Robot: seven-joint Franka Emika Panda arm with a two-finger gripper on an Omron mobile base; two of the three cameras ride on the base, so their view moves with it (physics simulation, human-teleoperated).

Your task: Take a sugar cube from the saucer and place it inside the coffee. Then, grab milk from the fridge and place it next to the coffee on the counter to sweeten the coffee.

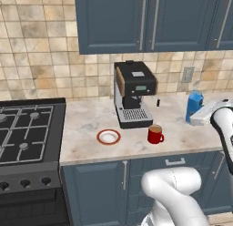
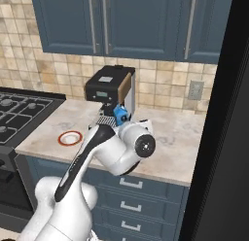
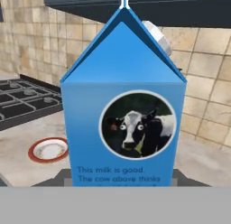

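Note:
My gripper [image 1: 194, 115] is shut on the milk [image 1: 195, 103], a blue gable-top carton held upright over the right part of the counter [image 1: 86, 122]. In the hand view the milk [image 3: 122, 114] is very close, its cow picture facing me, with grey fingers [image 3: 63, 177] at both lower sides. The coffee [image 1: 155, 134], a red mug with brown liquid, stands to the carton's left, in front of the machine. The saucer [image 1: 108, 136] lies left of the mug and looks empty. The sugar cube is out of view. The fridge [image 2: 228, 118] is a dark mass at the right.
A black-and-silver coffee machine [image 1: 134, 94] stands at the back of the counter behind the mug. The black gas stove [image 1: 27, 129] adjoins the counter on the left. Blue wall cabinets [image 1: 150, 20] hang above. My own arm [image 2: 121, 147] hides the mug in the right base view.

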